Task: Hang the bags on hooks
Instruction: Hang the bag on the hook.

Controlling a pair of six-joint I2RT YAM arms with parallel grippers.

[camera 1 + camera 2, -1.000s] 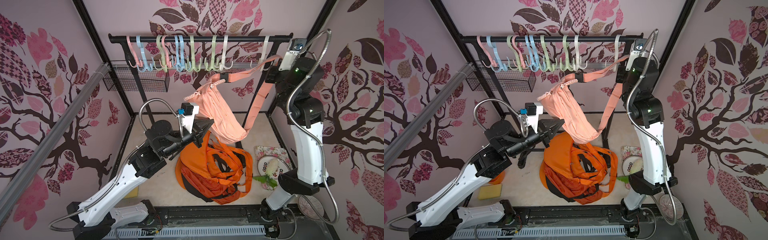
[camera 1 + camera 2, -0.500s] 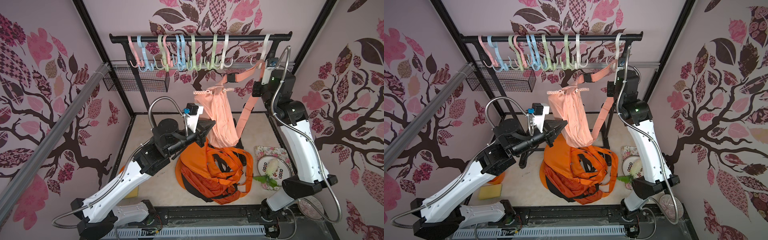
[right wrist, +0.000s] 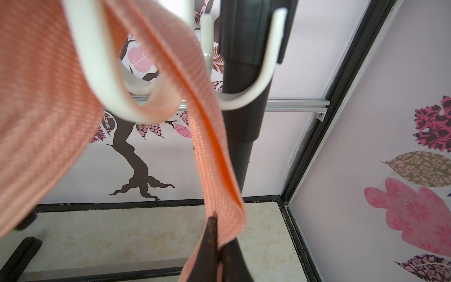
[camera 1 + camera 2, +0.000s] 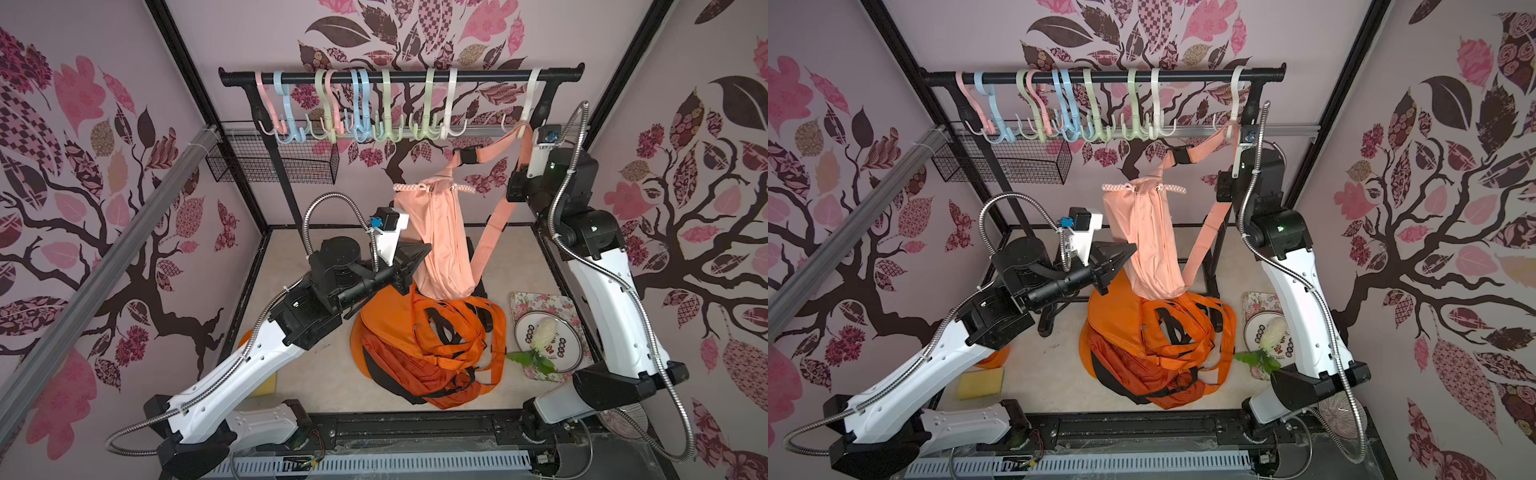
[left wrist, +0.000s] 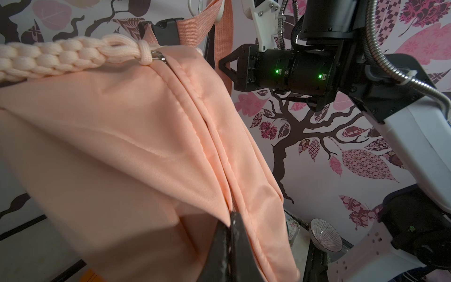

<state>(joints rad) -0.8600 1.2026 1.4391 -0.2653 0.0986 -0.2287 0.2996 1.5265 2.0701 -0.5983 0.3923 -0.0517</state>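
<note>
The woven strap [image 3: 214,151] of the peach fabric bag [image 4: 440,245] drapes over a white plastic hook [image 3: 105,92]. The right end effector [image 3: 219,229] is clamped on the strap below it, and the left end effector [image 5: 230,219] is clamped on the bag's body.

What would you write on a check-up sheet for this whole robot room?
Surface: beige tabletop, partly covered.
Job's things: peach bag hangs over the clutter; its strap lies over a white hook.
Clutter: orange backpack, plate with a flower, yellow sponge, wire basket.
Grippers: left gripper shut on the bag; right gripper shut on the strap.
Cables: a metal hose arches over each arm.
Surroundings: black rail of pastel hooks; tree-patterned walls.
</note>
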